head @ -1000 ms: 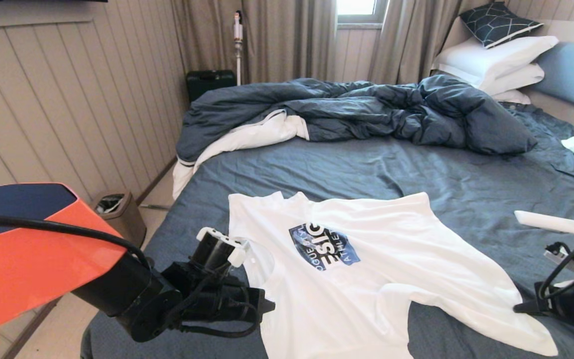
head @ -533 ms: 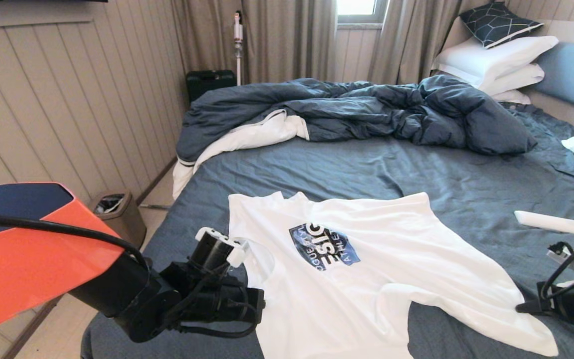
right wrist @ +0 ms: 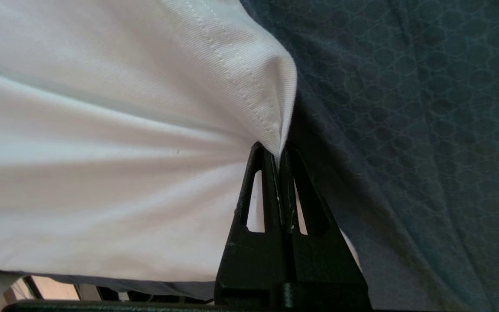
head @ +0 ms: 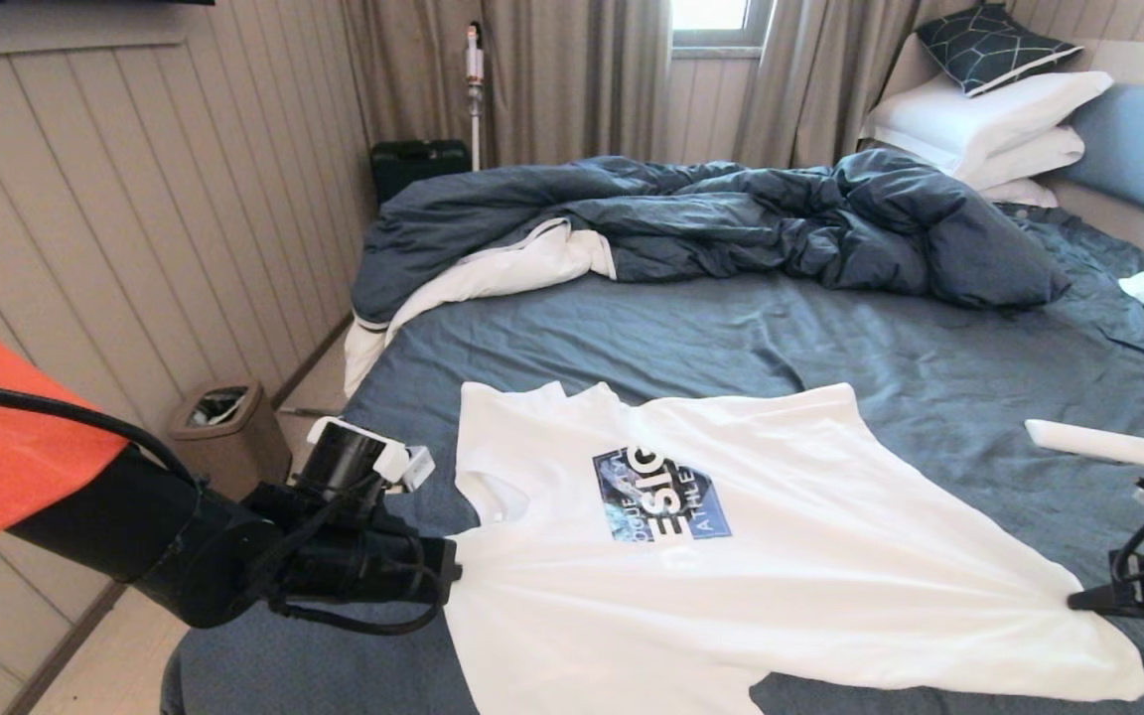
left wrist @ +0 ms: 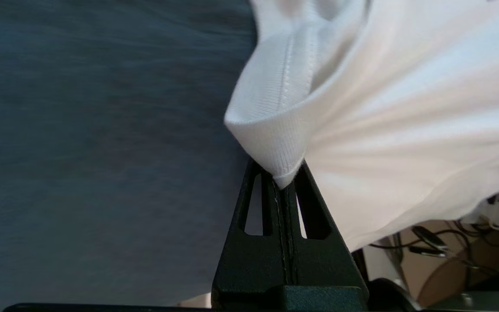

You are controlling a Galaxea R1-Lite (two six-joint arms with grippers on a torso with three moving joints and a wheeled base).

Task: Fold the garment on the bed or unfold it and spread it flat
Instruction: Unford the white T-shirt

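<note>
A white T-shirt [head: 731, 586] with a blue printed logo lies across the near part of the bed [head: 691, 338], pulled taut between both arms. My left gripper [head: 451, 571] is shut on the shirt's left edge just below the neckline; in the left wrist view the ribbed white fabric [left wrist: 275, 143] is pinched in that gripper [left wrist: 282, 184]. My right gripper [head: 1078, 600] is shut on the shirt's hem at the right; in the right wrist view the stitched white hem [right wrist: 241, 86] runs into that gripper [right wrist: 280, 162].
A rumpled blue-grey duvet [head: 731, 218] lies across the far half of the bed. White pillows [head: 989, 129] stack by the blue headboard [head: 1143, 149]. A white flat object [head: 1100, 444] lies on the sheet at the right. A small bin [head: 226, 429] stands on the floor at the left.
The left gripper closed on the shirt's left edge and pulled left. The right gripper pulled right. The shirt, slack and notched at the bottom before, is now stretched and smoother.
</note>
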